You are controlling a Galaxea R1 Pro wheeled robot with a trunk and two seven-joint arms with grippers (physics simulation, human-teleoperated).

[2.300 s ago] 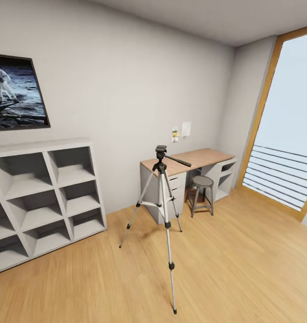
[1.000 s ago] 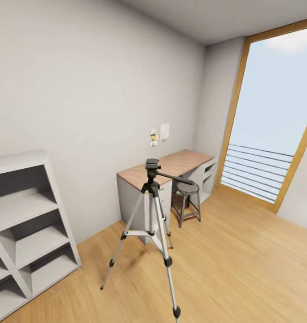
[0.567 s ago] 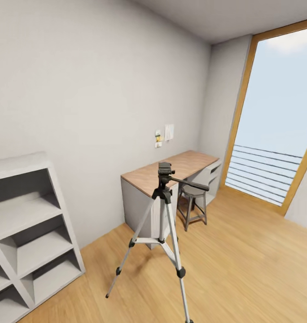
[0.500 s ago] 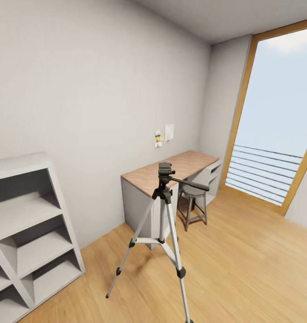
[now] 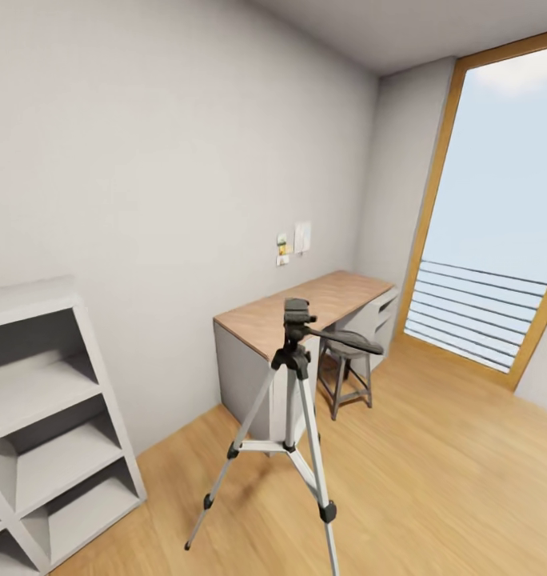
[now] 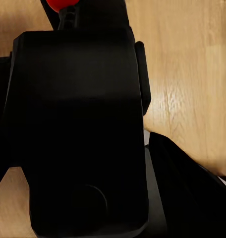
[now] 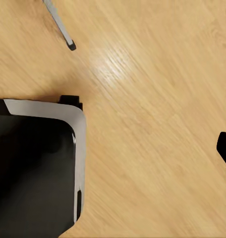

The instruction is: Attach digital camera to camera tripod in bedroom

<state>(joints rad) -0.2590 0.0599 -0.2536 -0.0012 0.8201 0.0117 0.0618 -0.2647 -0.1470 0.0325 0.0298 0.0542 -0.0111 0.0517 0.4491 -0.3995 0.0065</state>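
The camera tripod [image 5: 294, 376] stands on the light wood floor in the middle of the head view, in front of the desk. Its black head [image 5: 297, 310] is bare and the long pan handle [image 5: 347, 342] points right. One silver leg with a black foot [image 7: 69, 43] shows in the right wrist view. A black boxy body, the digital camera [image 6: 78, 129], sits very close in the left wrist view, held by my left gripper. Of my right gripper, one black fingertip [image 7: 225, 148] shows over bare floor, with nothing held.
A wood-topped desk [image 5: 305, 308] with a grey stool [image 5: 349, 372] stands behind the tripod against the pale wall. A white shelf unit [image 5: 41, 416] is at the left, and a tall wood-framed window [image 5: 497, 208] at the right. My black, silver-edged base [image 7: 33, 163] is nearby.
My view has swung right and come closer, so the tripod looks larger. The wall picture and much of the shelf unit have slid out at the left. The tripod itself has not moved.
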